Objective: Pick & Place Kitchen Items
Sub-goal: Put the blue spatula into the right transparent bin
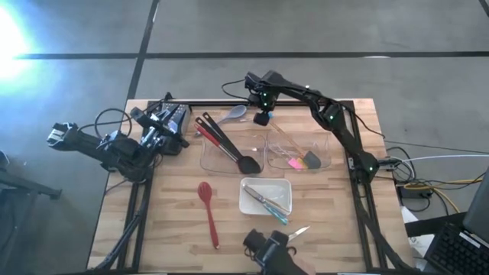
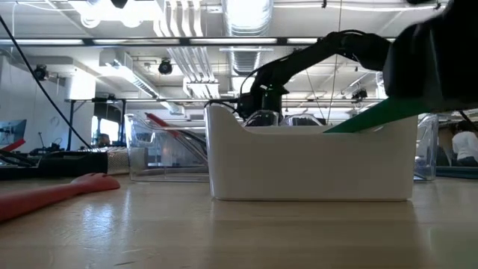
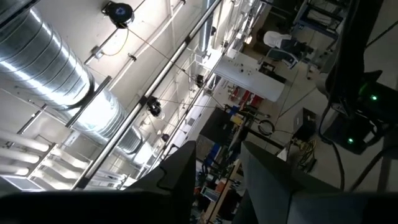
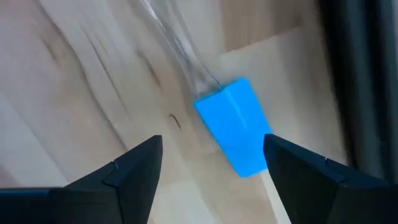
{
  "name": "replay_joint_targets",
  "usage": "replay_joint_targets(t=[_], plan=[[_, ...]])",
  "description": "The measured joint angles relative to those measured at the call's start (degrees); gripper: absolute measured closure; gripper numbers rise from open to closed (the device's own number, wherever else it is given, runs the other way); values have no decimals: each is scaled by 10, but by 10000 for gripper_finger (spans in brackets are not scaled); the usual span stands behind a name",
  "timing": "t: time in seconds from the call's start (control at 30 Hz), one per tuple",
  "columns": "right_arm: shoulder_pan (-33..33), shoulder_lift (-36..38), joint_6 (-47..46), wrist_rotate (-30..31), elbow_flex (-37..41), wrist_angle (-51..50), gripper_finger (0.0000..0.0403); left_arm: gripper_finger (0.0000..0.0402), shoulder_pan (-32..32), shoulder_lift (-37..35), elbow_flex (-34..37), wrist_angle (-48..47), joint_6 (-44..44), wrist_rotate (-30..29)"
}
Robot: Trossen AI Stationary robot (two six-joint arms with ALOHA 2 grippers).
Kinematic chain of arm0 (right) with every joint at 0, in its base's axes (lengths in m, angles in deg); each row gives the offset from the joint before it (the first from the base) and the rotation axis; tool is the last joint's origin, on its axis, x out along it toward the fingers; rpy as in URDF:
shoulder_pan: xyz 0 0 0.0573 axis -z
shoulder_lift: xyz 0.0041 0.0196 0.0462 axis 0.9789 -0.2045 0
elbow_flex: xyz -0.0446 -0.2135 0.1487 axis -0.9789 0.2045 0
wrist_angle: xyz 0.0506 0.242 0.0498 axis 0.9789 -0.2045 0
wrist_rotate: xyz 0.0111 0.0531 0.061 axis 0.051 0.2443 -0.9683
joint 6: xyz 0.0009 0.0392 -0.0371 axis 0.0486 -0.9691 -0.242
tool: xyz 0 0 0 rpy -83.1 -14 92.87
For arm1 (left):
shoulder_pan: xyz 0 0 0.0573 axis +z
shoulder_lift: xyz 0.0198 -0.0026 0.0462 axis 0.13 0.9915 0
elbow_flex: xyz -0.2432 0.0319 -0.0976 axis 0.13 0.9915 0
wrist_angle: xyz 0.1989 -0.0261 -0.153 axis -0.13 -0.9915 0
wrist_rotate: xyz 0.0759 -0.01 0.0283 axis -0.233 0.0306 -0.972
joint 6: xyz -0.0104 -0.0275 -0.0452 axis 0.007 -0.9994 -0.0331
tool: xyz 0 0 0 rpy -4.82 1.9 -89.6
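Wooden table on a grey floor; ceiling ducts and light strips show behind it in the low view. Right gripper hangs over the far edge of the table, between the two clear bins, fingers spread wide with nothing between them; the blue spatula lies on the wood directly below it. Left gripper is parked at the far left corner, pointing up at the ceiling, fingers partly apart, holding nothing.

Left bin: black ladle and red-handled utensil leaning in it. Grey spoon on the table just behind that bin. Right bin: pink spatula and a grey one. White tray: knives. Red spoon on the wood left of the tray. Small knife near the front edge
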Motion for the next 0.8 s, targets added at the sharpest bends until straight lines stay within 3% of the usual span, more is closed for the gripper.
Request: replay_joint_targets(t=[0.37,0.67,0.8], plan=[[14,-7,13,34,-1,25,134,268,0,0,5,0,0,2],[22,-6,7,11,29,24,138,268,0,0,9,0,2,5],[16,-4,18,32,37,35,138,268,0,0,9,0,2,5]])
